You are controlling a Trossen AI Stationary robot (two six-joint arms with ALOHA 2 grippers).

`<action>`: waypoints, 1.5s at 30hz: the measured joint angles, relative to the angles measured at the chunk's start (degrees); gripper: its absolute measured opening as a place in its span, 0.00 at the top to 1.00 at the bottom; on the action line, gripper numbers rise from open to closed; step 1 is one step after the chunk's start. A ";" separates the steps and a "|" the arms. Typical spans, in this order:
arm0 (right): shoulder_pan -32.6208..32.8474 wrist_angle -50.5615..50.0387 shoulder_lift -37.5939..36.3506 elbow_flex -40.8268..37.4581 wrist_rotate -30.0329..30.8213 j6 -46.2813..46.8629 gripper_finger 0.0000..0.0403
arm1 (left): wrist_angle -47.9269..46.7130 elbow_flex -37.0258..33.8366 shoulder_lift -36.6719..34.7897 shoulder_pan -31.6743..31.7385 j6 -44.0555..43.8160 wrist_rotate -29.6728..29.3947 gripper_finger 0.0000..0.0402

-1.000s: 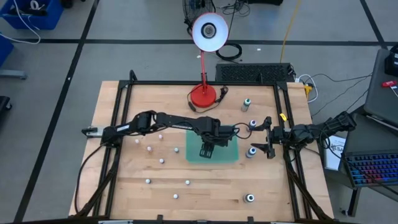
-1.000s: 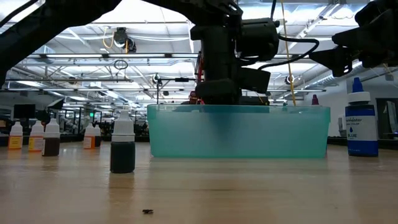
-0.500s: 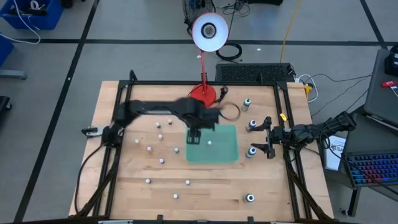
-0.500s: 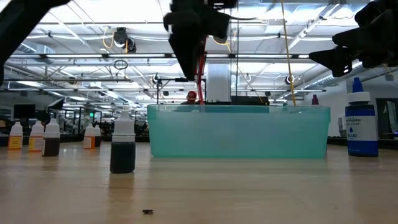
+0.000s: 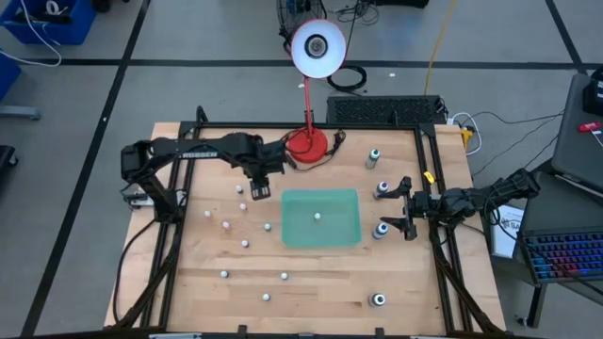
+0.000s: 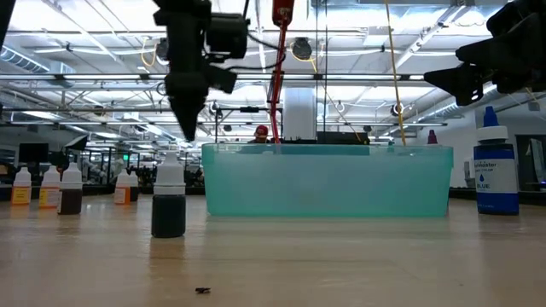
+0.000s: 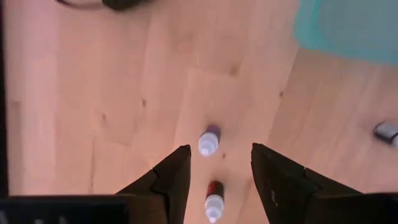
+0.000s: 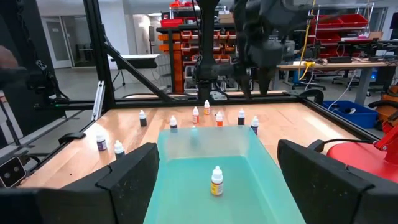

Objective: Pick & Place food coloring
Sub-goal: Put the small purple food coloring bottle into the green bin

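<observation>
Several small white-topped food coloring bottles (image 5: 245, 243) stand scattered on the wood left of and in front of the teal bin (image 5: 349, 235). One orange bottle (image 8: 216, 182) stands upright inside the bin. Larger dark-capped bottles (image 5: 382, 188) stand to the bin's right. My left gripper (image 5: 259, 188) hovers open above the table left of the bin, and a purple bottle (image 7: 209, 140) and a red one (image 7: 213, 199) show below its fingers. My right gripper (image 5: 407, 212) waits open at the bin's right side, between two larger bottles.
A red-based desk lamp (image 5: 307, 143) stands at the far edge behind the bin. A black frame (image 5: 179, 169) runs around the work area. A blue-labelled bottle (image 6: 496, 166) stands right of the bin in the low view. Bare wood lies near the front edge.
My left gripper has risen out of the bin and swung toward the table's left and far side, and now hangs over the scattered bottles. A small bottle stands in the bin where the gripper was. The right arm has kept still.
</observation>
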 joint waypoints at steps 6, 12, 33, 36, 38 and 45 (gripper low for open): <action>0.00 0.00 0.00 -0.01 0.00 0.00 0.22 | 5.92 -6.70 -0.22 0.22 3.85 0.08 0.57; 0.00 0.00 0.00 -0.01 0.00 0.00 0.22 | 8.67 -10.28 -0.24 -0.08 5.50 0.00 0.55; 0.00 -0.02 -0.02 -0.01 0.00 0.02 0.22 | 19.99 -19.32 -0.22 0.65 5.45 -0.05 0.54; -0.01 -0.02 -0.02 0.00 0.00 0.01 0.22 | 20.07 -19.77 -0.22 1.27 5.42 -0.09 0.54; -0.01 -0.02 -0.02 0.00 0.00 0.02 0.22 | 20.49 -19.77 -0.22 1.60 5.42 -0.10 0.54; 0.00 -0.02 -0.02 -0.01 0.00 0.00 0.22 | 21.65 -19.77 -0.22 2.26 5.62 0.30 0.54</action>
